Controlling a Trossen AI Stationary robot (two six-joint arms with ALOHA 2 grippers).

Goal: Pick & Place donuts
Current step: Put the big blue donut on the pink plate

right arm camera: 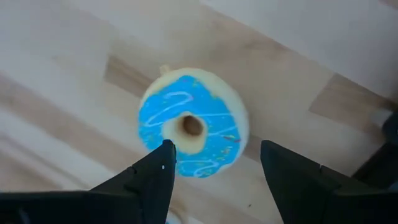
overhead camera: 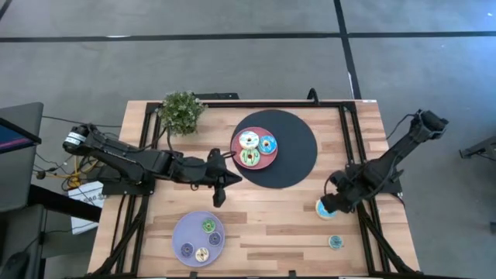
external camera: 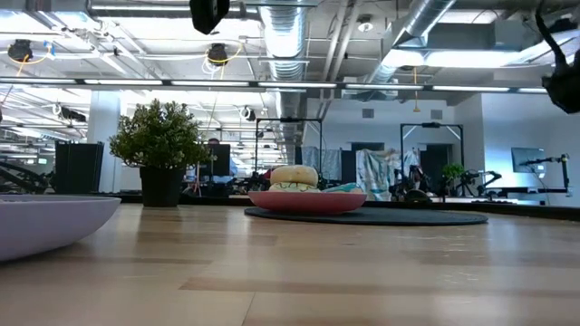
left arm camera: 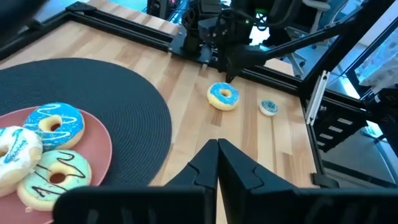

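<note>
One Big Donut Left Out

Three large donuts [overhead camera: 256, 149] sat on the pink plate [overhead camera: 271, 161]; the fourth, a blue donut [right arm camera: 191, 127], lay on the desk [overhead camera: 279, 225] well right of that plate; the right pincer [right arm camera: 214, 163] straddled it, wide, unclosed; the left pincer [left arm camera: 217, 155] waited shut beside the plate.

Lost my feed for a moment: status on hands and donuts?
Right hand open, poised over the blue donut on the table. Left hand shut, waiting beside the pink plate. Nothing in the way.
</note>
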